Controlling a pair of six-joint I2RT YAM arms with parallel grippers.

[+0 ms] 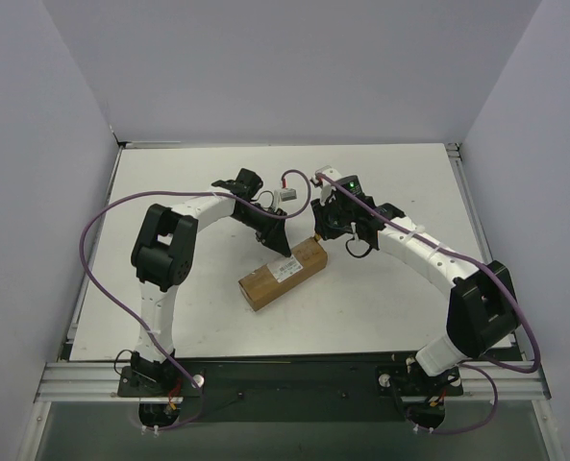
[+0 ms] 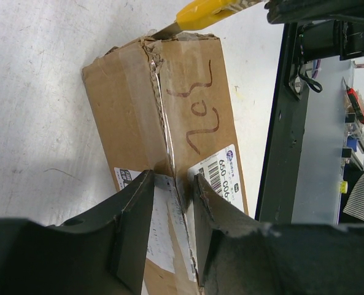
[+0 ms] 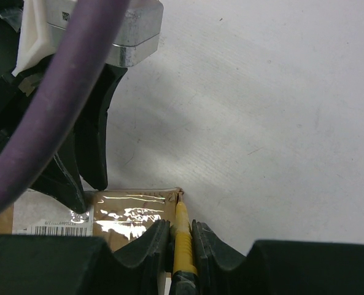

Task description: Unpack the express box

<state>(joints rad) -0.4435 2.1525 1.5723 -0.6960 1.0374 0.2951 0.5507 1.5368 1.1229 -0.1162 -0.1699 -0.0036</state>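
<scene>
The express box, a brown carton with a white label, lies slantwise on the table between both arms. In the left wrist view the express box shows a ragged slit along its top seam and a handwritten mark. My left gripper stands partly open, its two fingertips resting on the top face on either side of the seam. My right gripper is shut on a yellow utility knife. The blade tip touches the far end corner of the express box. From above, the left gripper is near the label and only the right gripper is at that end.
The white table is walled by grey panels on three sides. A black rail borders the table in the left wrist view, with clutter beyond it. A purple cable and the left arm's fingers crowd the right wrist view's left side.
</scene>
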